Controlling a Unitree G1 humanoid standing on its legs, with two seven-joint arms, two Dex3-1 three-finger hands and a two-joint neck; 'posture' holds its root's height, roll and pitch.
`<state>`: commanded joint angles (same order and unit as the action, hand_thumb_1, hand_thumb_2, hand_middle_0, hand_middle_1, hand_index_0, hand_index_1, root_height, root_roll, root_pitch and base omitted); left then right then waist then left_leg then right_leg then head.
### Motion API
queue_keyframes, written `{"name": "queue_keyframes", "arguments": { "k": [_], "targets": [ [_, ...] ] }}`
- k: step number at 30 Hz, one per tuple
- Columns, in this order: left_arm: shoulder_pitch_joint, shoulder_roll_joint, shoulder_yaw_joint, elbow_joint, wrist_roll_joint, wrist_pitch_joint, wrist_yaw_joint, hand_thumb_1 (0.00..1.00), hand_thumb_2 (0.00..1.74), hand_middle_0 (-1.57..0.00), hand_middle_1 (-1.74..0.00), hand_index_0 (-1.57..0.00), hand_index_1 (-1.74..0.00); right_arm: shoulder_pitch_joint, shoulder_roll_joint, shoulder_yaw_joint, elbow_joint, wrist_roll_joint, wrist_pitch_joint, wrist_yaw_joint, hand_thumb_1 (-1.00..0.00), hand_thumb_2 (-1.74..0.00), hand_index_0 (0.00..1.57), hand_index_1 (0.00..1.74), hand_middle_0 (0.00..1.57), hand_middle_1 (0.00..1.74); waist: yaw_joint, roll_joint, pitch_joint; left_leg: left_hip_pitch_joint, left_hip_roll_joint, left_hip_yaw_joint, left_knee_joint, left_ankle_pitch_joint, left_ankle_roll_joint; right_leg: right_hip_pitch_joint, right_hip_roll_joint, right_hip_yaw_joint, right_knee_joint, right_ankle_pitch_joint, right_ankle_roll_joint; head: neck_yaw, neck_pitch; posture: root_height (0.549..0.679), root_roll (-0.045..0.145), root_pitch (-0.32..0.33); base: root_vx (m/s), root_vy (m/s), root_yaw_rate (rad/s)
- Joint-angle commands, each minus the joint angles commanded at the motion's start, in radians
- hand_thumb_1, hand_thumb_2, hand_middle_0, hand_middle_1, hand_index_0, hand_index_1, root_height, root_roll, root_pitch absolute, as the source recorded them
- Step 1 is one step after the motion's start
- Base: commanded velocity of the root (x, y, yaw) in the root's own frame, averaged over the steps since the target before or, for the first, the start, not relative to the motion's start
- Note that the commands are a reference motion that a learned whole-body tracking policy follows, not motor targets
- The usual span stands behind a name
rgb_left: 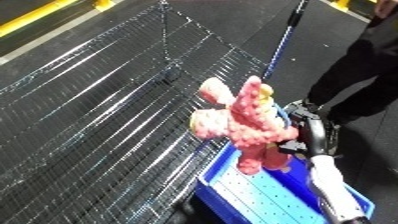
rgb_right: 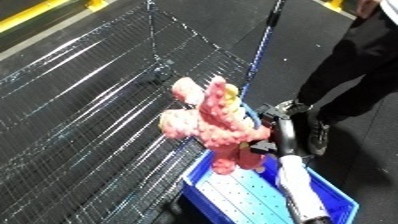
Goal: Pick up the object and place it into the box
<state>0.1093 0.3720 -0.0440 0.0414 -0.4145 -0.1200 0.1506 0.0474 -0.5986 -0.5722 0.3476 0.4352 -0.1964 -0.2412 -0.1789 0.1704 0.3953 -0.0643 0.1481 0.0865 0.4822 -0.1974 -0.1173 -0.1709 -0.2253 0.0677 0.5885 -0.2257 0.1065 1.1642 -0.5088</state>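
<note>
- The pink, knobbly plush toy with spread limbs point(rgb_left: 242, 122) hung in the air, right over the far end of the blue plastic bin with a pale perforated floor point(rgb_left: 258, 197).
- The robot's right hand point(rgb_left: 291, 146), black, was curled round the toy's lower part, holding it up from the right side.
- The white and silver right forearm point(rgb_left: 324, 175) ran from the lower edge up over the bin's right side.
- The toy's bottom end dangled well above the bin floor, not touching it.
- The bin stood against the edge of a grey wire-mesh surface wrapped in shiny clear film point(rgb_left: 98, 110), which filled the left of the scene.
- A thin dark pole with a blue section point(rgb_left: 282, 47) rose beyond the toy.
- No left hand was visible.
</note>
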Motion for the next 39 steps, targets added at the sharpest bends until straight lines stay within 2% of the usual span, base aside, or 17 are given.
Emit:
{"name": "queue_keyframes", "arguments": {
  "k": [6,8,10,14,20,24,26,32,39],
  "targets": [
    [-0.013,0.011,-0.016,0.034,-0.009,-0.011,0.001,1.00,1.74,-1.57,-1.74,-1.57,-1.74,-0.029,-0.045,-0.046,0.214,0.087,0.013,-0.019,-1.00,-1.74,1.57,1.74,1.57,1.74,-0.007,0.018,-0.007,-0.002,-0.008,0.000,-0.001,0.001,-0.0010,0.003,-0.0034,-0.003,-0.009,0.007,-0.0024,0.050,0.011,0.656,0.081,-0.143,-0.015,0.016,-0.002],
    [-0.021,0.018,-0.025,0.040,-0.011,-0.017,0.000,1.00,1.74,-1.57,-1.74,-1.57,-1.74,-0.043,-0.059,-0.066,0.307,0.137,0.030,-0.024,-1.00,-1.74,1.57,1.74,1.57,1.74,-0.006,0.023,-0.010,-0.003,-0.011,0.000,-0.002,0.002,-0.0016,0.002,-0.0035,-0.004,-0.013,0.011,-0.0024,0.063,0.008,0.657,0.082,-0.140,-0.020,0.007,-0.001],
    [-0.030,0.027,-0.034,0.041,-0.010,-0.022,-0.003,1.00,1.74,-1.57,-1.74,-1.57,-1.74,-0.059,-0.096,-0.075,0.424,0.159,0.052,-0.016,-1.00,-1.74,1.57,1.74,1.57,1.74,-0.002,0.028,-0.013,-0.003,-0.012,0.000,-0.005,0.003,-0.0027,0.002,-0.0035,-0.005,-0.018,0.014,-0.0020,0.073,0.012,0.657,0.083,-0.138,-0.019,0.002,0.000],
    [-0.043,0.043,-0.044,0.036,-0.004,-0.028,-0.008,1.00,1.74,-1.57,-1.74,-1.57,-1.74,-0.090,-0.185,-0.074,0.658,0.153,0.102,0.023,-1.00,-1.74,1.57,1.74,1.57,1.74,0.008,0.037,-0.017,-0.004,-0.015,-0.002,-0.010,0.005,-0.0043,0.005,-0.0037,-0.007,-0.027,0.018,-0.0016,0.098,0.022,0.659,0.084,-0.135,-0.015,-0.003,0.009],
    [-0.033,0.053,-0.048,0.024,0.004,-0.023,-0.011,1.00,1.74,-1.57,-1.74,-1.57,-1.74,-0.088,-0.255,-0.064,0.852,0.124,0.151,0.082,-1.00,-1.74,1.57,1.74,1.57,1.74,0.015,0.049,-0.017,-0.005,-0.018,-0.004,-0.016,0.009,-0.0061,0.006,-0.0051,-0.008,-0.033,0.018,-0.0001,0.115,0.000,0.659,0.085,-0.129,-0.013,-0.004,-0.001],
    [-0.022,0.054,-0.046,0.015,0.009,-0.020,-0.010,1.00,1.74,-1.57,-1.74,-1.57,-1.74,-0.078,-0.263,-0.065,0.909,0.111,0.177,0.096,-1.00,-1.74,1.57,1.74,1.57,1.74,0.018,0.057,-0.018,-0.003,-0.021,-0.006,-0.021,0.009,-0.0058,0.009,-0.0059,-0.008,-0.038,0.016,-0.0001,0.146,-0.033,0.660,0.086,-0.125,0.001,-0.009,0.005],
    [-0.015,0.053,-0.044,0.009,0.011,-0.018,-0.009,1.00,1.74,-1.57,-1.74,-1.57,-1.74,-0.075,-0.261,-0.068,0.926,0.113,0.185,0.100,-1.00,-1.74,1.57,1.74,1.57,1.74,0.019,0.061,-0.017,-0.003,-0.022,-0.006,-0.022,0.010,-0.0052,0.009,-0.0068,-0.009,-0.038,0.016,-0.0001,0.155,-0.032,0.660,0.087,-0.124,0.002,-0.006,0.004],
    [0.000,0.054,-0.042,-0.006,0.015,-0.015,-0.005,1.00,1.74,-1.57,-1.74,-1.57,-1.74,-0.074,-0.250,-0.070,0.936,0.117,0.189,0.099,-1.00,-1.74,1.57,1.74,1.57,1.74,0.019,0.070,-0.017,-0.005,-0.025,-0.003,-0.023,0.009,-0.0041,0.005,-0.0096,-0.006,-0.034,0.013,0.0012,0.153,-0.039,0.660,0.089,-0.120,0.007,-0.005,-0.013],
    [0.002,0.058,-0.046,-0.019,0.028,-0.016,-0.005,1.00,1.74,-1.57,-1.74,-1.57,-1.74,-0.080,-0.246,-0.065,0.939,0.120,0.187,0.085,-1.00,-1.74,1.57,1.74,1.57,1.74,0.021,0.073,-0.025,-0.005,-0.025,-0.002,-0.027,0.008,-0.0025,0.007,-0.0097,-0.007,-0.043,0.011,0.0035,0.137,-0.048,0.661,0.089,-0.114,0.019,-0.003,-0.010]
  ]
}}
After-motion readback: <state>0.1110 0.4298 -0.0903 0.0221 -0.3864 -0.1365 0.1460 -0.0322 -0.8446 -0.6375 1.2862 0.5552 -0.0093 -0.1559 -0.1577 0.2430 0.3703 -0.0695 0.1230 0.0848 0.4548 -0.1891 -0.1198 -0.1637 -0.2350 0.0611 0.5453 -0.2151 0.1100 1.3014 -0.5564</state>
